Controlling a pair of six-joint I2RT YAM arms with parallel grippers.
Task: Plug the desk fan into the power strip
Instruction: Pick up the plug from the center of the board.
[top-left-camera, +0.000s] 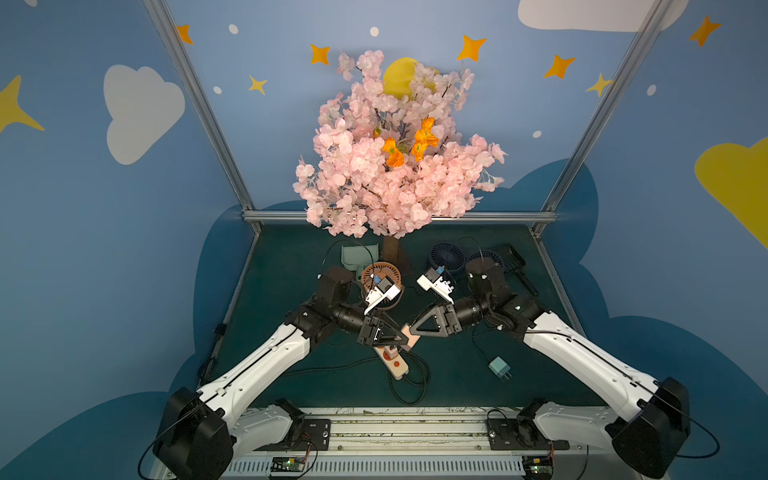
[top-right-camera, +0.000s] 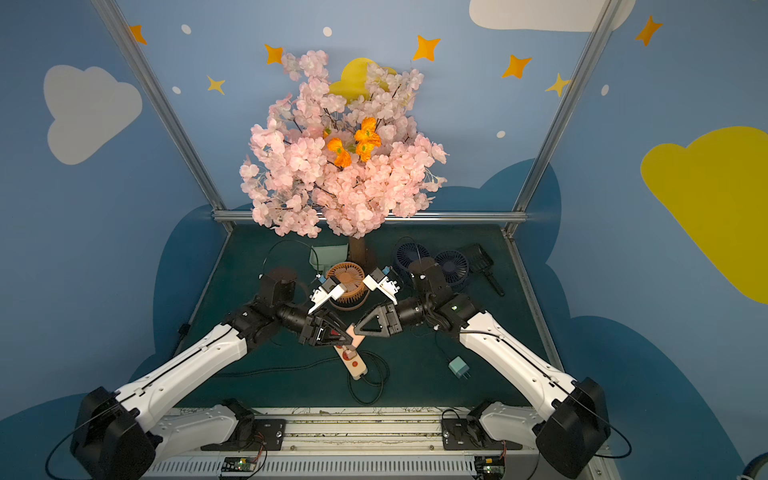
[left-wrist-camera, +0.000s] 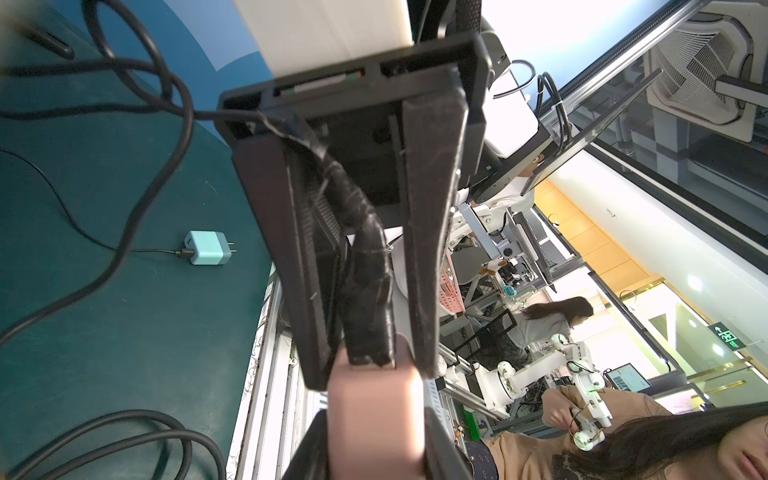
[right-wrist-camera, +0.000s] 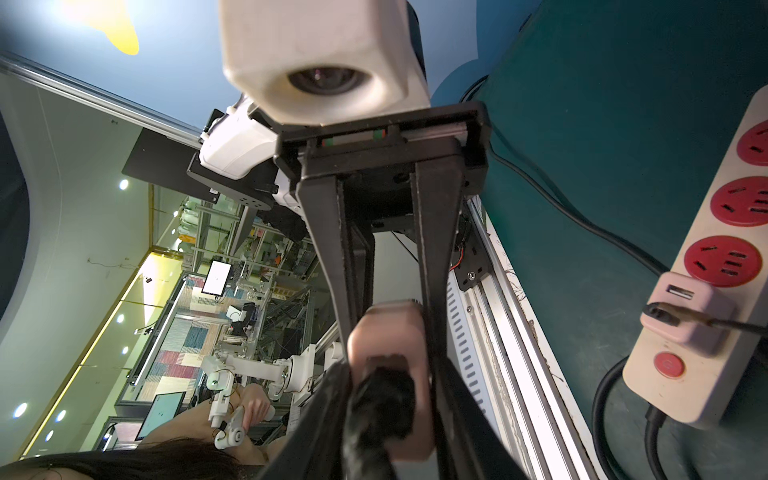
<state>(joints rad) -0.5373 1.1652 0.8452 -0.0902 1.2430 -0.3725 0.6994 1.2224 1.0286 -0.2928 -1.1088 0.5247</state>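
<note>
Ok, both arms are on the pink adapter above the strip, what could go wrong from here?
The left gripper holds the black cable plug, the right gripper the pink adapter it enters: uneven moves could pull them apart. A second adapter already fills one power strip socket. The looped cord may snag.
</note>
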